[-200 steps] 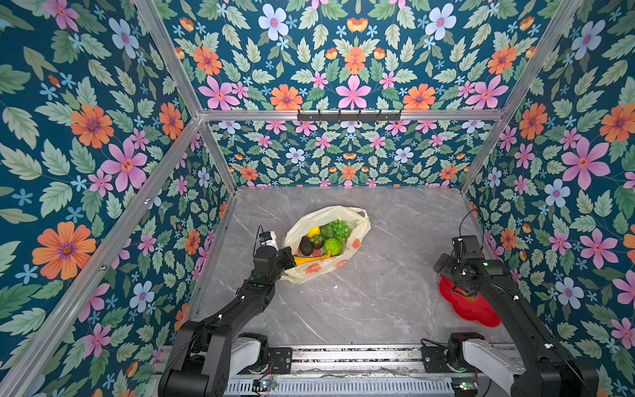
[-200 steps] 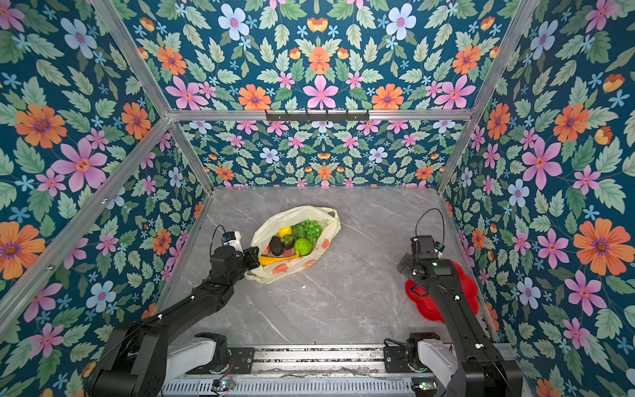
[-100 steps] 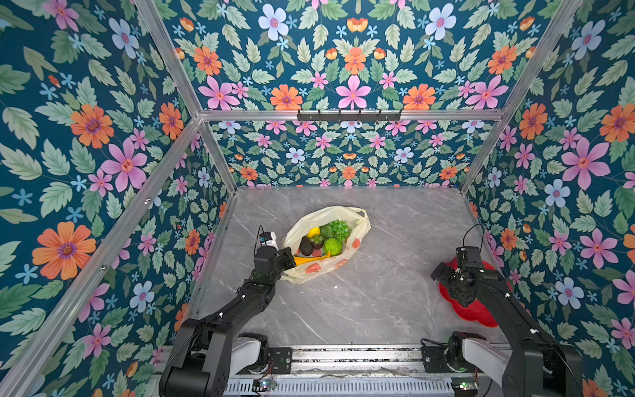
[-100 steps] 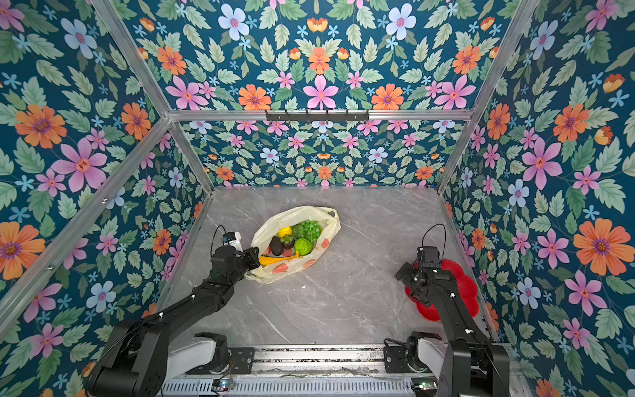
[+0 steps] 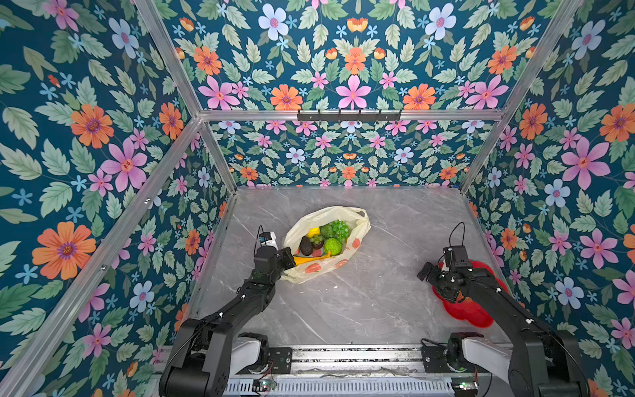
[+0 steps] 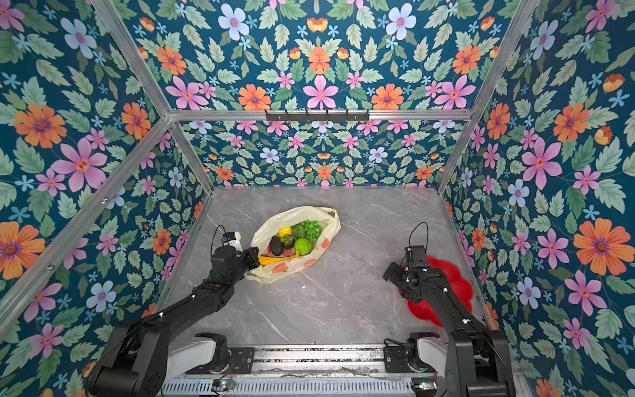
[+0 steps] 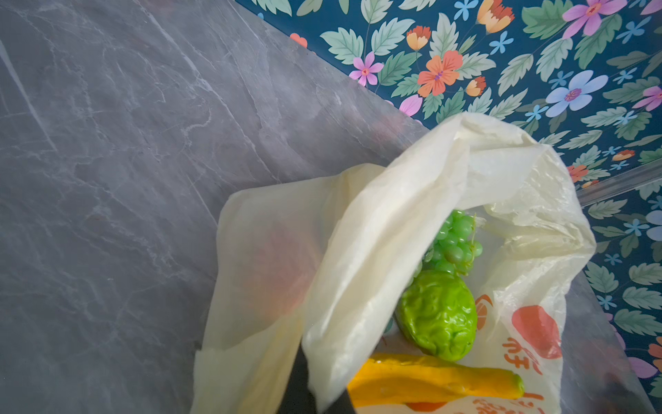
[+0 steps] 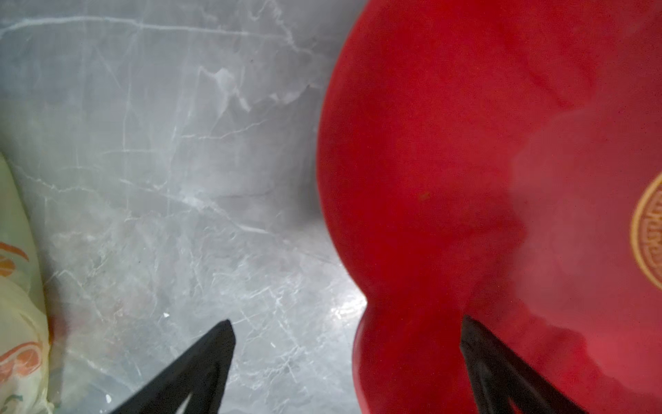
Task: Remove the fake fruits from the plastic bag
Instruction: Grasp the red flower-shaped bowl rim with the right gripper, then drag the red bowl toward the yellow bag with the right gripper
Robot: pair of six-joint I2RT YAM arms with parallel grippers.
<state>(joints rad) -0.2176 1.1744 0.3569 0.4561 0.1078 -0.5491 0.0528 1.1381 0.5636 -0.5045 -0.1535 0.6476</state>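
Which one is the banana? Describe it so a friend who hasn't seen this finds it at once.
On the grey marble table lies an open pale-yellow plastic bag of toy fruits. Along the bag's near edge lies the banana: the only long piece, orange-yellow with a green tip, while its neighbours are rounded.

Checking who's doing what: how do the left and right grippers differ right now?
The left gripper is shut on the rim of the bag; the right gripper is open and holds nothing. The left sits at the bag; the right hangs over the edge of the plate. Both are black.
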